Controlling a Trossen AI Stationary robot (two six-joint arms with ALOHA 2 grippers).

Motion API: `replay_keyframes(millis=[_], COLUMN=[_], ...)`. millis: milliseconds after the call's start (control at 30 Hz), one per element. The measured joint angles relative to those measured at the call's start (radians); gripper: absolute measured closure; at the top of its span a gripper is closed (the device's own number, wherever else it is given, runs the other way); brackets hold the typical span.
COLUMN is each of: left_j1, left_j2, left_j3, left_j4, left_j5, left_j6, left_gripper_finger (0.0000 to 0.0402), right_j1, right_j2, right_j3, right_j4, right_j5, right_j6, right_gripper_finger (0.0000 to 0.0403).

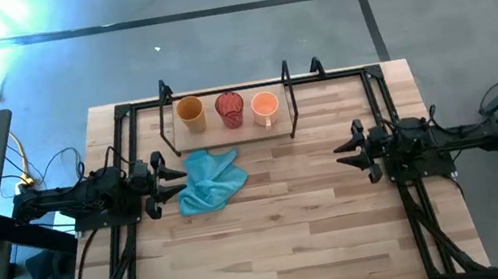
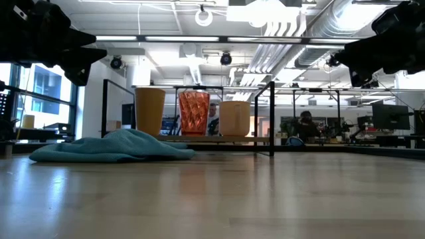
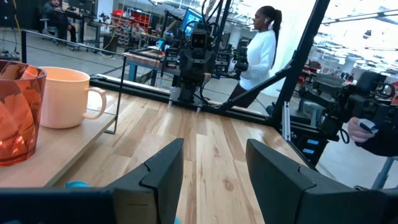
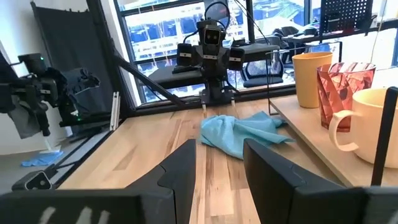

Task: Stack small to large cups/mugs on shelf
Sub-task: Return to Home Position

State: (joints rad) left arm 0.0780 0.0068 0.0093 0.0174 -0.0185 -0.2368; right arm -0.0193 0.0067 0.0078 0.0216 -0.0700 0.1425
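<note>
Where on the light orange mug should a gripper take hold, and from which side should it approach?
Likely the rim, from above: the light orange mug stands upright, mouth open, so one finger can go inside its wall. Sideways, the red cup stands close on one flank and a shelf post on the other. Its pale handle faces the table's middle.

Shelf [image 1: 290, 102], low black wire rack: beyond left tool [image 1: 178, 179] and right tool [image 1: 341, 155], clear of both. On it, upright, one row, separate: mustard-yellow cup [image 1: 190, 114] nearest left tool; red ribbed translucent cup [image 1: 230, 109] midway; light orange mug [image 1: 265, 107], pale handle, nearest right tool.
</note>
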Motion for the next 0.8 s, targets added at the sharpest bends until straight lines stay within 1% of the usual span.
replay_keyframes(millis=[800], left_j1=[0.000], left_j2=[0.000], left_j3=[0.000], left_j4=[0.000], left_j5=[0.000], left_j6=[0.000], left_gripper_finger=[0.0238], right_j1=[0.000], right_j2=[0.000], right_j3=[0.000], right_j4=[-0.001], right_j5=[0.003], right_j6=[0.015], right_gripper_finger=[0.0277])
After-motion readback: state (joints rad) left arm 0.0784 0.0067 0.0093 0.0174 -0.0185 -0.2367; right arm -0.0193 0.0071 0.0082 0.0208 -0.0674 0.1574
